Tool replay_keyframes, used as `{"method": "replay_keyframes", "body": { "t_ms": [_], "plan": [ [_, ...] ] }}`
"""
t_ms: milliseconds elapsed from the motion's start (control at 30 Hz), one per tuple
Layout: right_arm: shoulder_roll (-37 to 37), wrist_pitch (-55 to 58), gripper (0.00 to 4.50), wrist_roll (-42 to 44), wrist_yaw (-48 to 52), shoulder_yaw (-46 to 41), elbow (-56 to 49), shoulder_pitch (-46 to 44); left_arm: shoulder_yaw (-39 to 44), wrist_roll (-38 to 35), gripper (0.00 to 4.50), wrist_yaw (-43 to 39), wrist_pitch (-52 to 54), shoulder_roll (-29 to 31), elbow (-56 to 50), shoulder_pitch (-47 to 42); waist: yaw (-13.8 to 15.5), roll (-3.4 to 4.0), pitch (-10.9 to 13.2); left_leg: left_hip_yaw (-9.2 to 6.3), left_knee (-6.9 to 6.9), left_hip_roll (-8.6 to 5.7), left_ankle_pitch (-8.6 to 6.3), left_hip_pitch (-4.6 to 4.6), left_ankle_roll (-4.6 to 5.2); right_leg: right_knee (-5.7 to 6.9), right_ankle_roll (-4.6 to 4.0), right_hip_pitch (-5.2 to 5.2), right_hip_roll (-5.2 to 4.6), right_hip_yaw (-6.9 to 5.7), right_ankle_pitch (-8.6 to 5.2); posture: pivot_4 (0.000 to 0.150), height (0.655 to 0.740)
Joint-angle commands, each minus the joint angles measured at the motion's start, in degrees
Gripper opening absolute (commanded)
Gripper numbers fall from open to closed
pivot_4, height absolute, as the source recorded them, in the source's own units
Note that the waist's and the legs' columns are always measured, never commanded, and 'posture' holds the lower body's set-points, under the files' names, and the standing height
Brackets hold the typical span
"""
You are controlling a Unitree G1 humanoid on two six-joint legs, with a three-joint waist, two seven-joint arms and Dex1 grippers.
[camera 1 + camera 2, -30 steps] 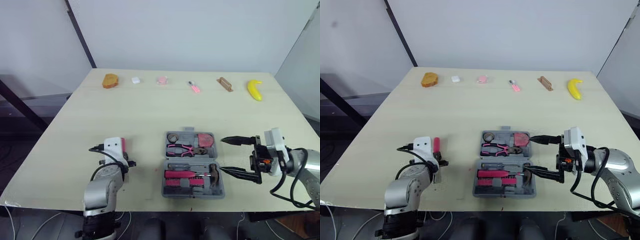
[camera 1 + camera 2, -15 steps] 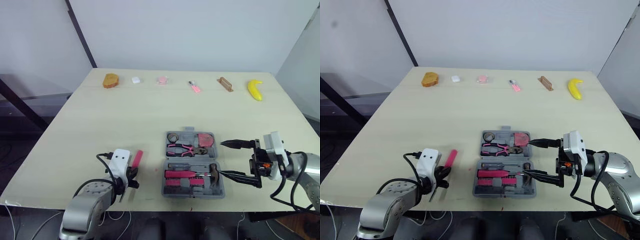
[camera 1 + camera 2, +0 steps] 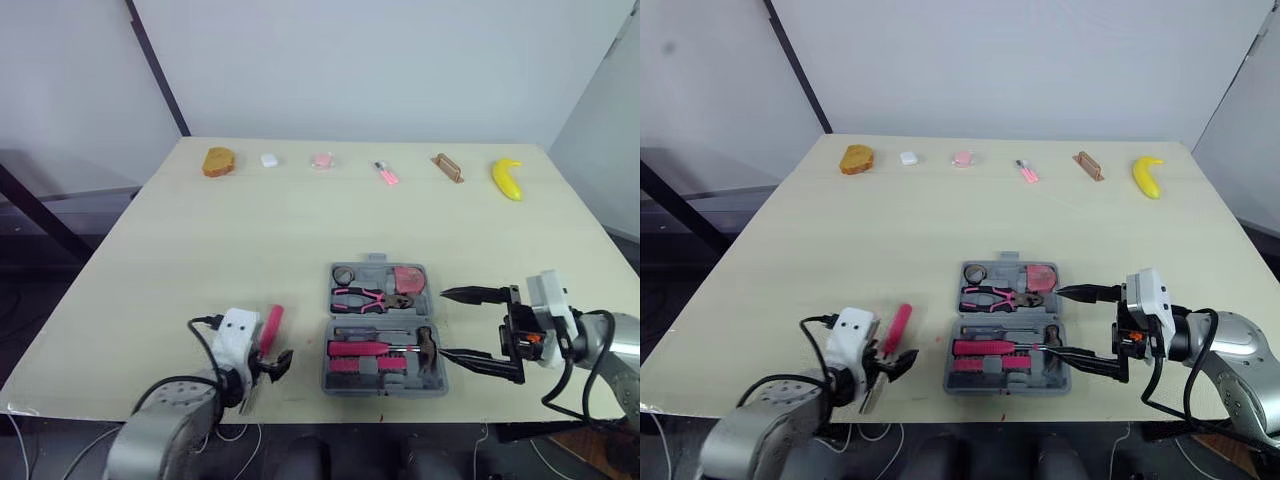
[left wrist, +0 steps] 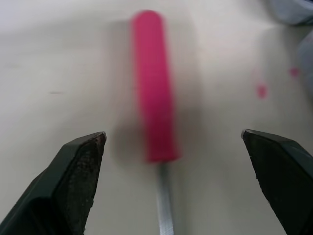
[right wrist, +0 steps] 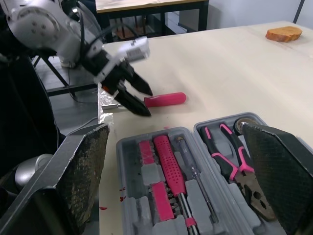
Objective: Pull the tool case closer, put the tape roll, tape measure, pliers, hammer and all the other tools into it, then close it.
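From the head, the tool case (image 3: 385, 330) lies open near the front edge of the table (image 3: 250, 230). Its far half holds the tape roll (image 3: 345, 274), tape measure (image 3: 408, 278) and pliers (image 3: 365, 297); its near half holds the hammer (image 3: 430, 346) and a clear-handled driver (image 3: 360, 349). A loose screwdriver (image 3: 270, 324) lies on the table to the left of the case, apart from it. The left gripper (image 3: 272, 362) sits over the screwdriver's middle. The right gripper (image 3: 445, 324) is spread wide just beside the case's right edge, with nothing in it. A banana (image 3: 507, 179) and a piece of bread (image 3: 218, 161) lie along the far edge

In the left wrist view, the left gripper's fingers (image 4: 73, 186) stand wide apart and hold nothing; the screwdriver's pink handle lies on the table between them, touching neither

In the right wrist view, the right gripper's fingers (image 5: 83, 171) are wide apart and empty, the open case between them and the left gripper beyond it, over the screwdriver
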Motion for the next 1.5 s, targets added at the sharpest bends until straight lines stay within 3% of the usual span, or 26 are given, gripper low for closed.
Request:
{"method": "replay_keyframes", "body": {
  "t_ms": [33, 100, 200, 267, 367, 467, 567, 733, 933, 1233, 1400, 1500],
  "plan": [
    [0.65, -1.77, 4.50, -0.07, -0.61, -0.68, -1.71, 0.27, 5.16, -5.86, 4.45, -11.53, -2.59, 8.70, -3.57, 0.30, 0.08, -0.02, 0.03, -0.01, 0.00, 0.00, 0.00, 0.00, 0.00, -0.01, -0.02, 0.00, -0.01, -0.01, -0.01, 0.150, 0.7400],
    [1.11, -2.24, 4.50, -0.30, -0.85, -0.48, -1.44, 0.27, 7.36, -8.41, 4.45, -20.60, -6.52, 15.45, -1.72, 0.46, 0.23, -0.03, 0.07, 0.00, 0.01, -0.01, 0.00, 0.00, 0.00, 0.01, -0.10, -0.01, -0.06, -0.04, -0.06, 0.150, 0.7400],
    [1.39, -2.29, 4.50, -0.22, -1.35, -0.44, -1.88, 0.38, 8.93, -9.36, 4.45, -37.61, -22.17, 22.59, 5.99, 0.34, 0.24, 0.12, 0.15, 0.09, 0.00, -0.03, 0.00, 0.00, -0.01, -0.05, -0.11, -0.02, -0.17, -0.03, -0.06, 0.150, 0.7400],
    [0.96, -1.50, 4.50, 0.83, -1.90, -1.43, -3.61, 1.18, 6.64, -8.49, 4.45, -48.78, -28.78, 29.47, 15.14, -4.01, 0.26, 0.16, 0.17, 0.15, -0.02, -0.05, 0.00, -0.01, -0.01, -0.11, -0.11, -0.04, -0.44, -0.04, -0.06, 0.150, 0.7400],
    [0.15, -0.30, 4.50, 2.35, -2.67, -2.82, -5.96, 2.64, 1.53, -8.05, 4.45, -59.22, -34.25, 34.51, 25.16, -12.55, 1.11, 0.27, 0.33, 0.05, -0.04, -0.08, 0.01, -0.05, -0.01, -0.08, -0.13, -0.07, -0.33, -0.20, -0.07, 0.150, 0.7400],
    [-0.64, 0.44, 4.50, 3.27, -3.69, -4.36, -8.59, 5.24, -9.42, -3.56, 4.45, -71.83, -51.15, 38.45, 36.92, -23.00, 1.38, 0.35, 0.38, 0.19, -0.03, -0.08, 0.00, -0.08, 0.00, -0.14, -0.11, -0.12, -0.13, -0.06, -0.07, 0.150, 0.7400],
    [-0.60, 0.65, 4.50, 3.25, -5.04, -5.16, -9.75, 6.59, -24.93, -3.52, 4.45, -73.96, -66.91, 43.42, 46.01, -32.63, 1.30, 0.27, 0.43, 0.17, -0.02, -0.08, 0.00, -0.19, 0.01, -0.21, -0.08, -0.15, -0.05, -0.07, -0.06, 0.150, 0.7400],
    [-0.33, 0.62, 4.50, 3.15, -6.96, -5.86, -11.75, 8.69, -49.14, 4.81, 4.45, -73.96, -97.17, 37.63, 64.28, -53.67, 1.71, 0.25, 0.47, 0.21, 0.16, -0.17, 0.00, -0.46, 0.01, -0.17, 0.13, -0.21, 0.19, -0.19, 0.06, 0.150, 0.7400],
    [-0.43, 0.62, 4.50, 3.34, -8.42, -6.88, -13.43, 10.50, -64.54, 10.32, 4.45, -73.96, -120.18, 27.64, 80.25, -67.44, 1.35, 0.09, 0.57, 0.15, 0.35, -0.19, 0.01, -0.94, 0.02, -0.02, 0.17, -0.63, 0.25, -0.21, 0.09, 0.150, 0.7400],
    [-0.72, 0.70, 4.50, 3.61, -9.51, -7.10, -14.31, 11.14, -64.72, 22.34, 4.45, -73.41, -137.81, 16.06, 95.40, -73.48, 1.05, 0.03, 0.60, 0.15, 0.36, -0.15, 0.01, -0.94, 0.02, 0.00, 0.18, -0.65, 0.33, -0.17, 0.09, 0.150, 0.7400],
    [-0.73, 0.68, 4.50, 3.59, -10.07, -7.23, -14.72, 11.47, -63.77, 34.24, 4.45, -66.38, -143.27, 12.80, 99.89, -74.12, 1.35, 0.01, 0.61, 0.13, 0.39, -0.15, 0.02, -0.95, 0.02, 0.03, 0.18, -0.65, 0.34, -0.20, 0.10, 0.150, 0.7400],
    [-0.69, 0.58, 4.50, 3.58, -10.32, -7.46, -15.30, 12.21, -63.29, 41.70, 3.58, -61.00, -144.15, 11.71, 101.65, -74.22, 1.39, 0.00, 0.61, 0.13, 0.40, -0.16, 0.01, -0.95, 0.02, 0.02, 0.21, -0.64, 0.33, -0.20, 0.11, 0.150, 0.7400]
  ]
}}
